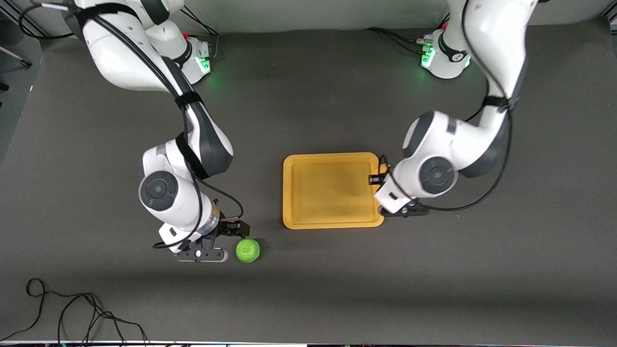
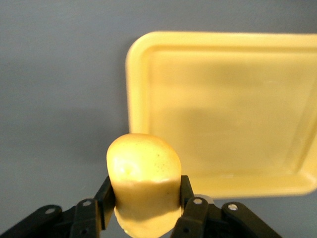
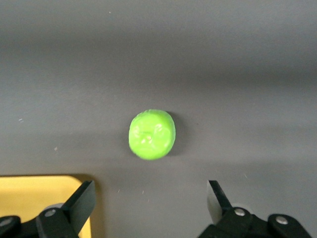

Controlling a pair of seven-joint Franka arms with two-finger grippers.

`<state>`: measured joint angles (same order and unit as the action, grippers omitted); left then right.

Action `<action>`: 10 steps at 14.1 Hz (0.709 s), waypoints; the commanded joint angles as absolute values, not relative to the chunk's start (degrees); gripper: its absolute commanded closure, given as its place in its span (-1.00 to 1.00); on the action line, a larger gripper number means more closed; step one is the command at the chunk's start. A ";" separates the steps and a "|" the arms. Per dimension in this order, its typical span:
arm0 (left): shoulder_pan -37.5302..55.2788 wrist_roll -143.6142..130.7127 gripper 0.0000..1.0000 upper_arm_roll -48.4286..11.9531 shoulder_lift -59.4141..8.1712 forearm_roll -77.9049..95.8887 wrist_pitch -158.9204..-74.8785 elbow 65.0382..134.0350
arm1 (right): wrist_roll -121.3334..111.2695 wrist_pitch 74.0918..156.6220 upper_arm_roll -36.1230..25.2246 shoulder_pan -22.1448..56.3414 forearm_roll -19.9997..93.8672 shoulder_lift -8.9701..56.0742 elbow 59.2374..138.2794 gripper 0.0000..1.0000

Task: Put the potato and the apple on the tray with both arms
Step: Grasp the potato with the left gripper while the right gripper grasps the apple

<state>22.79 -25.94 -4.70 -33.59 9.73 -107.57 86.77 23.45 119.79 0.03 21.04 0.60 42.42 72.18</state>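
Note:
My left gripper (image 2: 144,191) is shut on the potato (image 2: 143,173), an orange-yellow lump held just off the edge of the orange-yellow tray (image 2: 136,99) toward the left arm's end. In the front view this gripper (image 1: 402,210) is mostly hidden under its wrist beside the tray (image 1: 332,156). The bright green apple (image 1: 248,250) lies on the dark table, nearer the front camera than the tray and toward the right arm's end. My right gripper (image 1: 222,241) is high beside the apple. In the right wrist view it (image 3: 149,193) is open and empty, the apple (image 3: 151,135) just ahead of the fingertips.
A corner of the tray (image 3: 39,198) shows in the right wrist view. A loose black cable (image 1: 72,313) lies near the table's front edge at the right arm's end. The dark table (image 1: 434,279) spreads around the tray.

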 commanded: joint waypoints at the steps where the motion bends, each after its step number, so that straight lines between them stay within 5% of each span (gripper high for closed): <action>1: 24.34 -29.08 1.00 -3.96 -38.92 9.67 -110.72 81.48 | 24.26 123.74 -0.09 21.18 -0.26 45.69 71.54 -1.00; 7: 27.42 -29.53 0.95 -3.60 -41.66 6.52 -115.14 83.05 | 24.43 131.65 -0.09 21.27 -0.26 52.29 71.28 -1.00; 10: 27.25 -29.62 0.74 -3.25 -41.75 5.36 -116.19 82.97 | 24.43 134.02 -0.09 21.97 -0.26 53.87 71.19 -1.00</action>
<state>26.41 -28.17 -4.44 -41.85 6.75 -115.95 83.46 23.45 132.49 0.00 21.20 0.56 52.72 72.34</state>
